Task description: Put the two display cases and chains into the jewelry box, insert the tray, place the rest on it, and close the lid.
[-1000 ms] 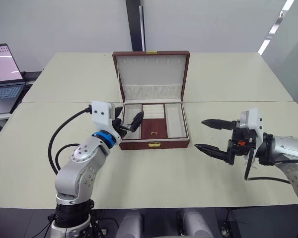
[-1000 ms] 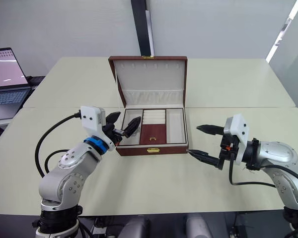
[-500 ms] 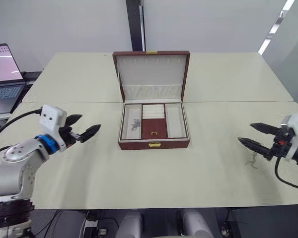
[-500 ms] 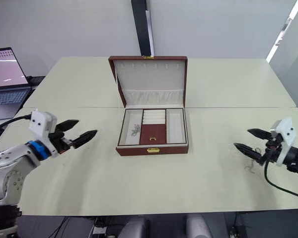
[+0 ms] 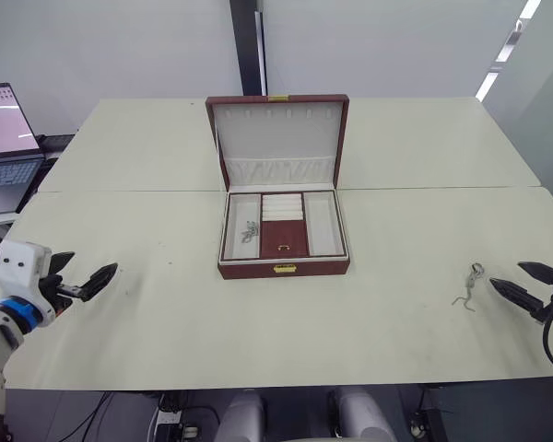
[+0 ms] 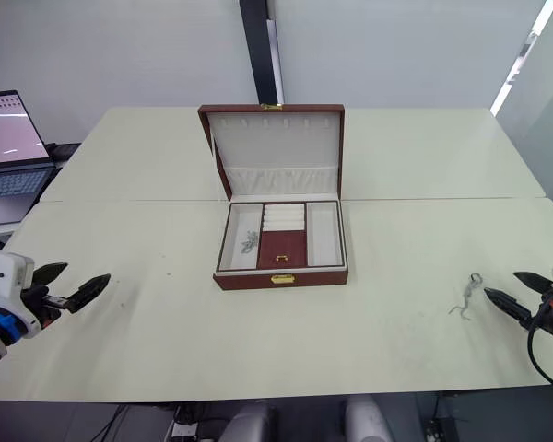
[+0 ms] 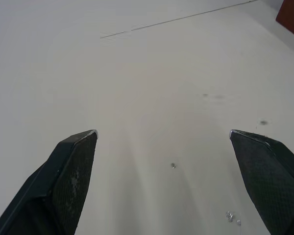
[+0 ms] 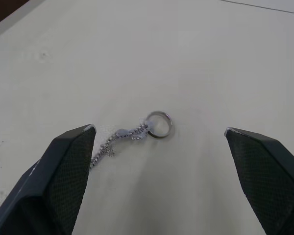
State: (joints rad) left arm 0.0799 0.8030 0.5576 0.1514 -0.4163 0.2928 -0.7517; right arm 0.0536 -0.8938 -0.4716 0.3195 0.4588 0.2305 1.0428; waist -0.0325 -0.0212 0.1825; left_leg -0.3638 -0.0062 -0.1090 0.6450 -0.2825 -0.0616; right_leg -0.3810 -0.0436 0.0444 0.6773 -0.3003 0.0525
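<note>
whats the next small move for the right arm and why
Probably ease the right gripper forward and down over the loose chain, since its fingers are open and empty, the chain lies on the table just ahead, and the jewelry box is open.

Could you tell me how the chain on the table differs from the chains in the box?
The chain on the table lies alone on bare tabletop near the right pincer, while the chains in the box sit in the tray's left compartment. The table chain is stretched out with its ring plain to see in the right wrist view; the boxed ones lie bunched in a small heap. Both are thin and silvery.
</note>
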